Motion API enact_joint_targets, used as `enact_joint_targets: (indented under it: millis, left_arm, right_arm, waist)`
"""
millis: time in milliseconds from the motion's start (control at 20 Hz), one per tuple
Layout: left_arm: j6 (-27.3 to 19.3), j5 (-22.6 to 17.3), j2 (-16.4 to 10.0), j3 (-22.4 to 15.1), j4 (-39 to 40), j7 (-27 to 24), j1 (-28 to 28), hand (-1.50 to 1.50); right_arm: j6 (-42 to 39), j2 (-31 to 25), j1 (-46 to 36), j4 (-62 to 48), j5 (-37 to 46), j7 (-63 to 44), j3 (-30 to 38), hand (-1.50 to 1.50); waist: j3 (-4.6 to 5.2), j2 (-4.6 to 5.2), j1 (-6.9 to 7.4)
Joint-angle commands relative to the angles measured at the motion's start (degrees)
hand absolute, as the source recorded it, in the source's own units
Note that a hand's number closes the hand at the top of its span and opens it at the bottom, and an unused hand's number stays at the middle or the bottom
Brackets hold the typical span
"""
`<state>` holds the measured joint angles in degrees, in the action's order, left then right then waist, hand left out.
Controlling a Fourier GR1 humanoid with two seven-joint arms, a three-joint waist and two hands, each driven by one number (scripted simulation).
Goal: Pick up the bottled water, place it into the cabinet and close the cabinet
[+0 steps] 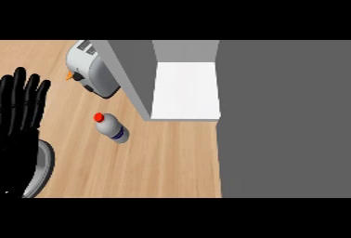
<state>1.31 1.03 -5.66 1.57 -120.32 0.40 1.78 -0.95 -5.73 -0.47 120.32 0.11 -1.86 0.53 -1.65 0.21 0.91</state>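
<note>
A small clear water bottle (113, 128) with a red cap and a blue label stands on the wooden counter (171, 158), left of centre. Behind and to its right is the open grey cabinet (130, 69), showing its white inner floor (185, 90). My left hand (22, 107) rests open at the left edge, fingers straight and pointing up, well apart from the bottle. The right hand does not show.
A silver toaster (93, 69) stands at the back left, against the cabinet's left wall. A large grey panel (284, 118) covers the right side of the view. My left forearm (37, 169) lies at the lower left.
</note>
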Motion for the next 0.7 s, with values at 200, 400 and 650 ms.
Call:
enact_joint_targets:
  millis: [200,400,650]
  left_arm:
    - [-16.7,16.63,5.48,2.09,1.93,3.08,2.74,-1.5]
    - [-27.34,11.61,5.59,-1.61,2.87,15.0,0.12,-1.5]
    - [-40.0,21.93,5.64,-13.75,2.81,22.2,2.38,-1.5]
  right_arm:
    - [-1.78,1.2,2.96,4.68,-3.88,0.94,-0.85,-1.5]
    - [-6.51,1.14,12.16,5.37,-11.2,-5.78,-4.24,-1.5]
    - [-6.81,-0.01,20.07,17.1,-13.71,-11.71,-5.82,-1.5]
  waist:
    - [1.57,-0.34,-1.67]
    - [1.56,-0.51,-2.52]
    - [1.57,-0.45,-2.12]
